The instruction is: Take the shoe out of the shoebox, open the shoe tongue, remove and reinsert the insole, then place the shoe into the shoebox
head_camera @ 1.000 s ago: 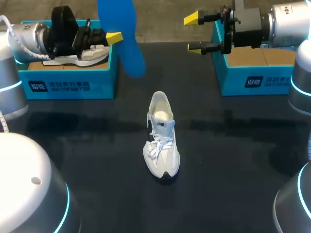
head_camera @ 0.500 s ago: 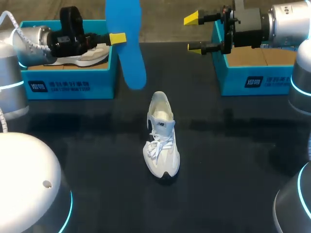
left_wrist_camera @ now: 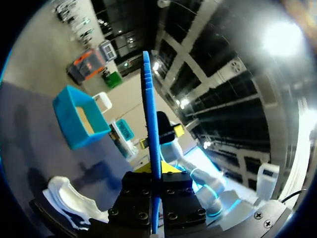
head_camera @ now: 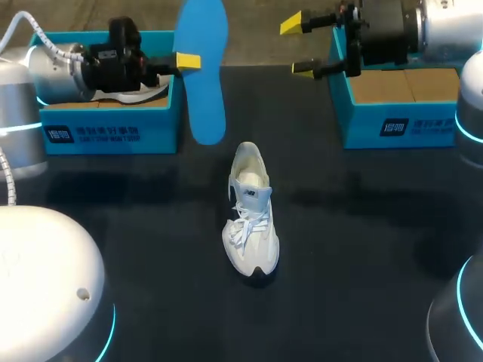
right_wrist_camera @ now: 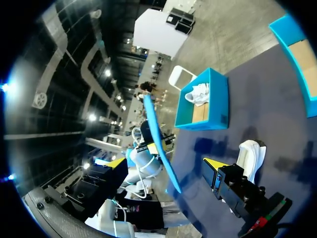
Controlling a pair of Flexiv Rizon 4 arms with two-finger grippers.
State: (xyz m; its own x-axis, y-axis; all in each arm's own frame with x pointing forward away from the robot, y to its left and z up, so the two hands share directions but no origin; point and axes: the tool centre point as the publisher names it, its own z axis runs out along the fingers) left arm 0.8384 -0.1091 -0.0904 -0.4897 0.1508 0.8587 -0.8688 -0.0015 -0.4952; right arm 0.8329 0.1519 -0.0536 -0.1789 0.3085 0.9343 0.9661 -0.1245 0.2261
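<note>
Insole (head_camera: 207,98) has tilted upright and swung right, pinched in left gripper (head_camera: 187,60).
Looks light and bendy; best held by its edges. Shoe (head_camera: 250,215) sits mid-table; right gripper (head_camera: 298,47) spread, empty.

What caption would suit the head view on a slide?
Left gripper holds the blue insole upright above the table; the white shoe stands mid-table, open right gripper beside the right shoebox.

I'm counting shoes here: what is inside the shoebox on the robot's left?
A white shoe lies inside the left shoebox, on a brown cardboard floor. In the head view the left arm above covers most of the shoe and the box's inside.
</note>
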